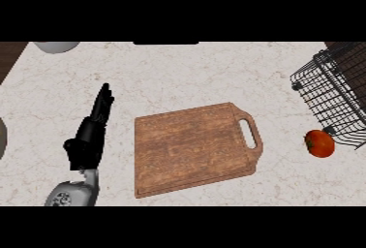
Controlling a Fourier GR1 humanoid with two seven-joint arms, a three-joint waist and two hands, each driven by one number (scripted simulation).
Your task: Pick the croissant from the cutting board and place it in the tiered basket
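Pale marbled stone counter [178,72], cream with faint brownish veins, filling most of the head view. At the centre, a rectangular brown wooden cutting board [193,147], visibly grained, with rounded corners, a shallow groove along its rim and a slotted handle on its right end; lying flat and turned slightly askew, its top bare. No croissant visible anywhere, neither on the board nor in the basket.

At the far right, a black wire tiered basket [330,92], an open grid of thin metal rods, partly cut off by the edge. Just beside its near corner, a smooth, glossy red tomato [319,143], round, resting on the counter to the right of the board and apart from it.

To the left of the board, the left hand [91,131], black, on a grey forearm rising from the near edge; fingers straight and pressed together, pointing toward the far side, holding nothing, clear of the board. Right hand out of view.

At the far left corner, part of a rounded pale grey object [55,46], cut off by the edge.
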